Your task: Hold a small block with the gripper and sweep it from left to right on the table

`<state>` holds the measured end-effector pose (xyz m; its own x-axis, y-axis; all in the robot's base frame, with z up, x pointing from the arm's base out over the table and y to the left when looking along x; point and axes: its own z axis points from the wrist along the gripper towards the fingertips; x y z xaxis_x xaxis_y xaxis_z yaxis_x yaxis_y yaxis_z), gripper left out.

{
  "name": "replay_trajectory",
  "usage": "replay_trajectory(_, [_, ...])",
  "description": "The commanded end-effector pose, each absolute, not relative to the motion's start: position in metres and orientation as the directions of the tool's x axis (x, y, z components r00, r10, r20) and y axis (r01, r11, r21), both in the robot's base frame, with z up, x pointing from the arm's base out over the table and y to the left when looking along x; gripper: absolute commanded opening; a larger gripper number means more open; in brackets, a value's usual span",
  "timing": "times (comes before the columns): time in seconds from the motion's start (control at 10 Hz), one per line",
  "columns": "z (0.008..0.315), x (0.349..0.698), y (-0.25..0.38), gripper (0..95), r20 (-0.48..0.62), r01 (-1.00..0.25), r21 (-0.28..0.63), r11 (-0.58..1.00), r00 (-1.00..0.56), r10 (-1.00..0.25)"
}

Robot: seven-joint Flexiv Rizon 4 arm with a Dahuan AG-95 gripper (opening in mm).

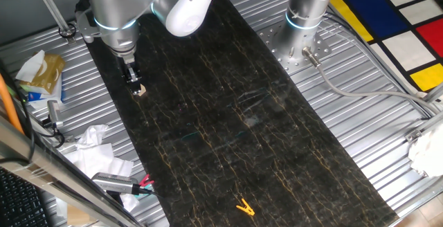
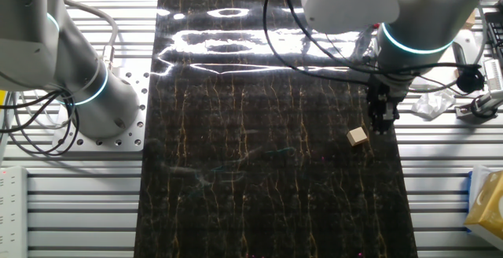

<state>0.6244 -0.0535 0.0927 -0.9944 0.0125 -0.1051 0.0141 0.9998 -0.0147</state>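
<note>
The small block, a pale tan wooden cube, lies on the black veined table near its edge. In the other fixed view my gripper hangs just beside it, with a thin strip of table showing between them. In one fixed view the small block shows right below the black gripper tip, close to the table border. Nothing shows between the fingers. The narrow black fingers look close together, and no gap between them can be made out.
A second silver arm's base is bolted beside the table. A yellow clip lies on the tabletop at the far end from my gripper. Crumpled paper, a tan packet and cables sit on the ribbed metal near my gripper.
</note>
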Motion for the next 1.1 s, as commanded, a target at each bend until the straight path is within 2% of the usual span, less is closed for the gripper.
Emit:
replay_trajectory(0.1, [0.0909, 0.6257, -0.0572, 57.0, -0.105, 0.011, -0.005, 1.000, -0.994, 0.010])
replay_trajectory(1.1, [0.0890, 0.6263, -0.0632, 57.0, -0.097, 0.013, -0.001, 1.000, -0.995, 0.013])
